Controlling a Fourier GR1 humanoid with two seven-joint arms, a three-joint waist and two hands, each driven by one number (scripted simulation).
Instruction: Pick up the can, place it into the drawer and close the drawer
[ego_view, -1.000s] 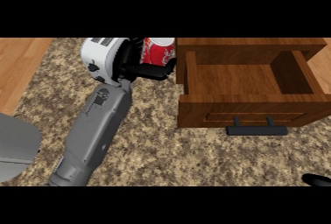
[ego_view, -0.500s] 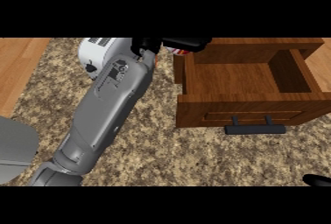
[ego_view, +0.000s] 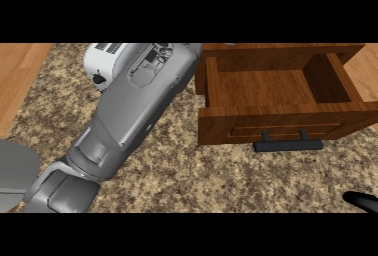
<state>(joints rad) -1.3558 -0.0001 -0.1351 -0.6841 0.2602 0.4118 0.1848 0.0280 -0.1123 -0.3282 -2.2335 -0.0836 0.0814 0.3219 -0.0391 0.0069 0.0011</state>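
Fingers of the left hand cannot be seen: the grey left forearm (ego_view: 129, 115) runs from the lower left up to the top edge beside the drawer (ego_view: 277, 95), and the hand at its end lies past the frame, so whether it is released, clenched or grasping cannot be told. Of the right hand (ego_view: 362, 201) only a black tip shows, at the right edge well below the drawer, too little to tell how its fingers stand. No can shows anywhere in the head view, so where it is cannot be told. The drawer is wooden and pulled open, its bare inner floor showing between its side walls, its front panel toward the viewer with a dark handle (ego_view: 288, 144) on two short posts just below that panel. Left of the drawer, partly hidden behind the forearm, stands a white toaster (ego_view: 103, 62) with a dark knob on its side. Drawer and toaster rest on a speckled counter (ego_view: 221, 180). Far left of the drawer runs a wooden strip (ego_view: 18, 80), and below that strip a grey rounded shape (ego_view: 15, 167) sits at the left edge.
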